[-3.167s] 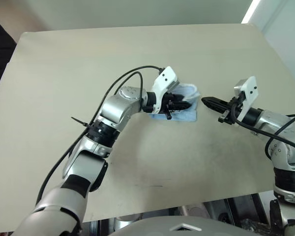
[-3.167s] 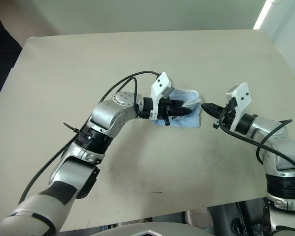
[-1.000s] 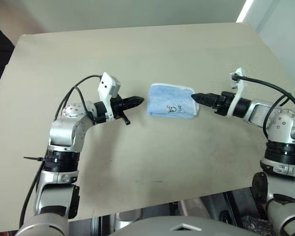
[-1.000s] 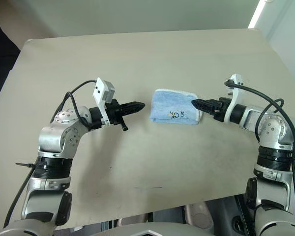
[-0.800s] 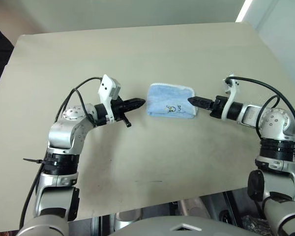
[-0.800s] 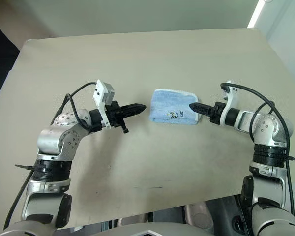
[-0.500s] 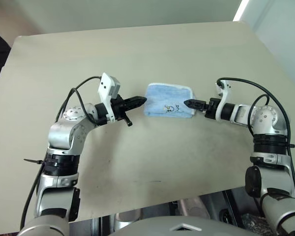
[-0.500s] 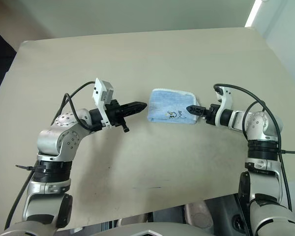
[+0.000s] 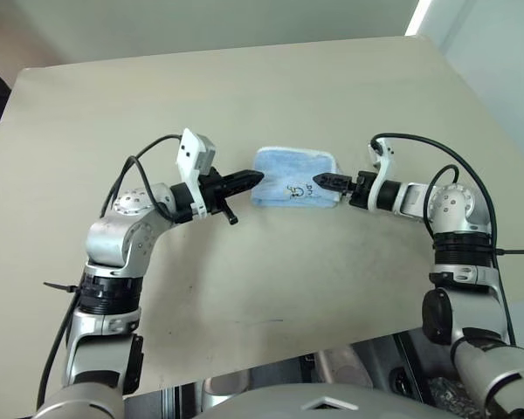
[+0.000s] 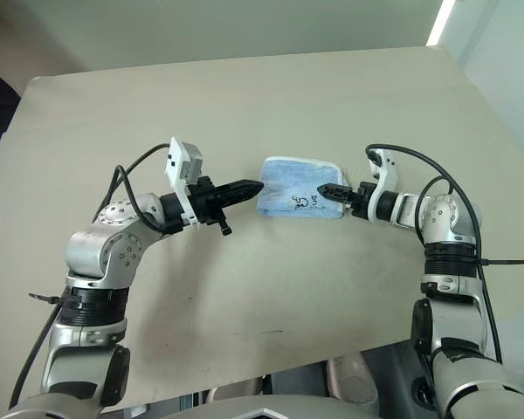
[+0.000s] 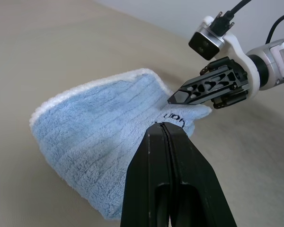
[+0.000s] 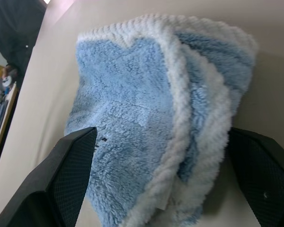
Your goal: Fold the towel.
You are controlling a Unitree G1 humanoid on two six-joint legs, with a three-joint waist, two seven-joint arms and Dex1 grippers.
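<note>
Straddling the folded towel [image 9: 293, 177] at its 3 o'clock edge with right gripper [image 12: 163, 179] spread to pinch layers, left gripper [image 9: 253, 178] closed, idle at 9 o'clock

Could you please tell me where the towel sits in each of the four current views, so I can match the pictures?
Left eye view: the towel lies mid-table, between the two pincers.
Right eye view: same place, just left of the right pincer.
Left wrist view: it spreads behind the shut left pincer.
Right wrist view: its stacked folded edges lie between the pincer's open fingers.
Shared landmark: the dark embroidered motif.
</note>
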